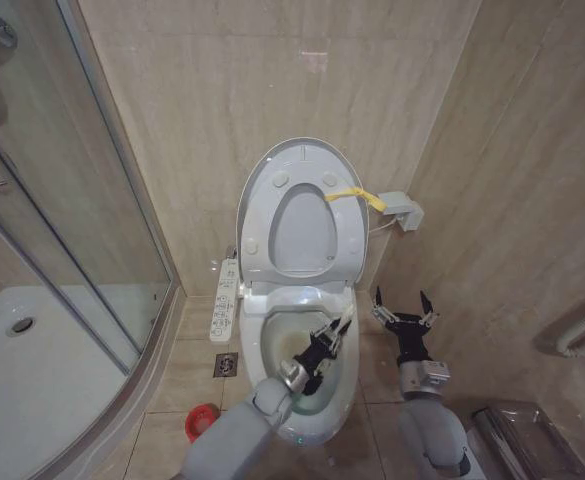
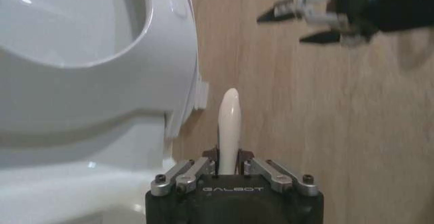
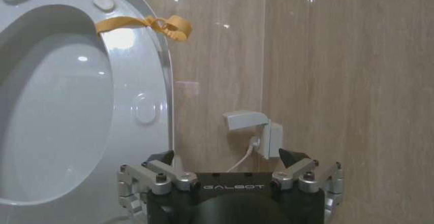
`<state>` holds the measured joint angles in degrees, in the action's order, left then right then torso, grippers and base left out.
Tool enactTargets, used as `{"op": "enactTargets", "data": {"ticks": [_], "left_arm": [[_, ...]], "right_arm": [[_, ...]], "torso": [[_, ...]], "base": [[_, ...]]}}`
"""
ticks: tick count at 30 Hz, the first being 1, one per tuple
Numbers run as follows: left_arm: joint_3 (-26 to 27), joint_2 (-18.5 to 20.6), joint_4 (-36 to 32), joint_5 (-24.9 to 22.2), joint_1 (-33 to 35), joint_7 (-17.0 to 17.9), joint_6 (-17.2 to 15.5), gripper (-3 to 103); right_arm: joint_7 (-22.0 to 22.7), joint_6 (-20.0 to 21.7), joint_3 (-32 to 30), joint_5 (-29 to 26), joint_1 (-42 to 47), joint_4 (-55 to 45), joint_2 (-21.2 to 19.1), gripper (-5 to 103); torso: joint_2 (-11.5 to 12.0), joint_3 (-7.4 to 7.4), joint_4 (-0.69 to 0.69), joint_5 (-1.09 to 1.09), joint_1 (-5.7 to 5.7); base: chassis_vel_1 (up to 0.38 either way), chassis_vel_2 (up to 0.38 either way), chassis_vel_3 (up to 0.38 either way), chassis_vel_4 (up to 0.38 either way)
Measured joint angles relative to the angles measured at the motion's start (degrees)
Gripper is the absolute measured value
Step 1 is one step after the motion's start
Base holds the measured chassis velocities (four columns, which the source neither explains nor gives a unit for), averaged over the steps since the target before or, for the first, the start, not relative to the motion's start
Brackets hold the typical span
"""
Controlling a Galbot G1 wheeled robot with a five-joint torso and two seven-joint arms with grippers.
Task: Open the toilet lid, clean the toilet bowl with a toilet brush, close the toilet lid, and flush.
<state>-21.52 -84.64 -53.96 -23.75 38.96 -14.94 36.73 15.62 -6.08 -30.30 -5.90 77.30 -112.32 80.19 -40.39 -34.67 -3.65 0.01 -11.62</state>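
Our large glossy white oval plastic toilet lid (image 1: 302,195) stands raised against the wall, exposing the white oval ceramic toilet bowl (image 1: 344,385). Our left gripper (image 1: 324,347) clenches the thin white-handled toilet brush (image 2: 228,127) over the bowl, apparently for scrubbing. Our right gripper (image 1: 404,308) waits beside it, spread wide.

This is a small home bathroom. Beige stone-look tiles (image 1: 222,90) cover the walls and floor. In the centre of the head view stands a white floor toilet, its toilet bowl (image 1: 307,415) below and the toilet lid (image 1: 302,170) raised against the back wall. A curved glass shower enclosure (image 1: 62,230) with a white shower tray (image 1: 32,370) fills the left side. A covered wall socket (image 1: 402,210) sits right of the lid, and a floor drain (image 1: 226,365) lies left of the bowl.
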Motion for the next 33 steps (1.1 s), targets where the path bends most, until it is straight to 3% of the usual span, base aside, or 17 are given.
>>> {"op": "enactTargets", "data": {"ticks": [9,18,25,33], "left_arm": [[0.2,-0.4,-3.0,-0.7,-1.3,0.7,-1.4,18],[-0.1,-0.6,0.0,0.7,0.1,0.2,-0.7,18],[0.3,-0.7,-2.4,-0.3,-1.6,1.0,-1.4,18],[2.3,3.5,-6.1,0.6,2.4,1.0,-1.2,18]], "right_arm": [[0.0,0.0,0.0,0.0,0.0,0.0,0.0,100],[0.0,0.0,0.0,0.0,0.0,0.0,0.0,100],[0.0,0.0,0.0,0.0,0.0,0.0,0.0,100],[0.0,0.0,0.0,0.0,0.0,0.0,0.0,100]], "torso": [[0.0,-0.03,-0.03,-0.01,-0.02],[0.0,-0.01,-0.02,-0.02,0.00],[0.0,-0.03,-0.03,-0.02,-0.01],[0.0,-0.02,-0.02,-0.03,-0.01]], "base": [[0.000,0.000,0.000,0.000],[0.000,0.000,0.000,0.000],[0.000,0.000,0.000,0.000],[0.000,0.000,0.000,0.000]]}}
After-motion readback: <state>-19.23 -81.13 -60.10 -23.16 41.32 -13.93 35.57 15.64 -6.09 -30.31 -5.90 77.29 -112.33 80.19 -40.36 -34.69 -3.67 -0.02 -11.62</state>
